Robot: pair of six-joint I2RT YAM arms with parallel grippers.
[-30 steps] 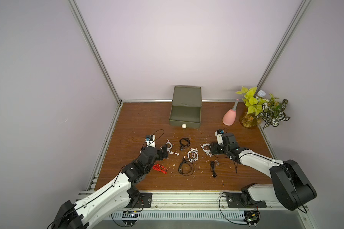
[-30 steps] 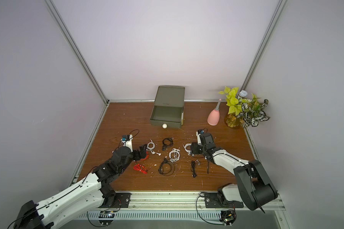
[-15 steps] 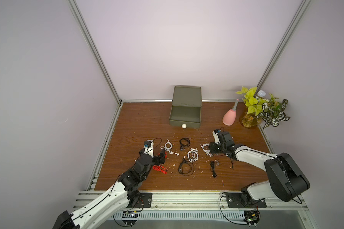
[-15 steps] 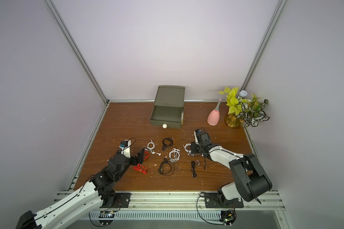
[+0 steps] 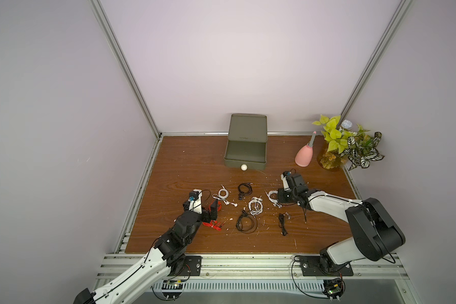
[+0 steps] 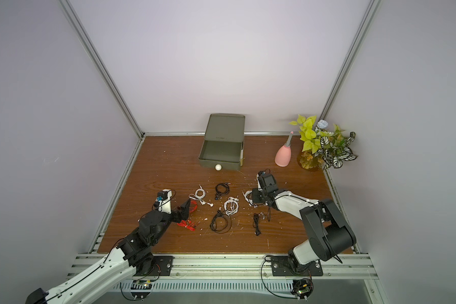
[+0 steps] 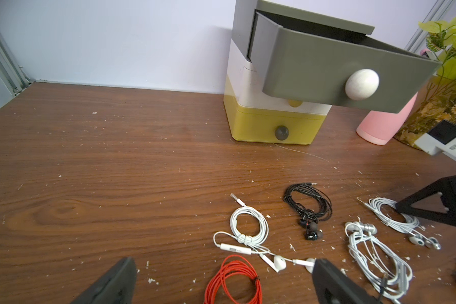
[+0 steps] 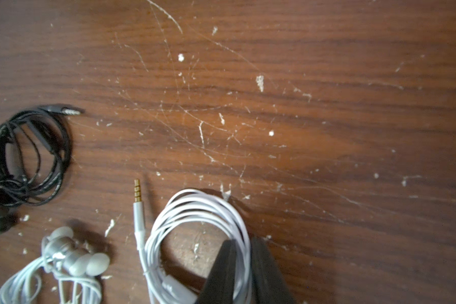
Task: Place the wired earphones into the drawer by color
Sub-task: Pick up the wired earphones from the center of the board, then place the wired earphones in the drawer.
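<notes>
On wooden table, right gripper pinched on white earphone coil, left gripper spread wide and empty above the table, olive-grey top drawer stood open.

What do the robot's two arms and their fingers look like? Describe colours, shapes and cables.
Both the left arm and the right arm have smooth white link covers between bulky black joint housings. Thin black cables run along them. Each white wrist camera mount carries a blue part. The fingers are matte black, tapered wedges.
</notes>
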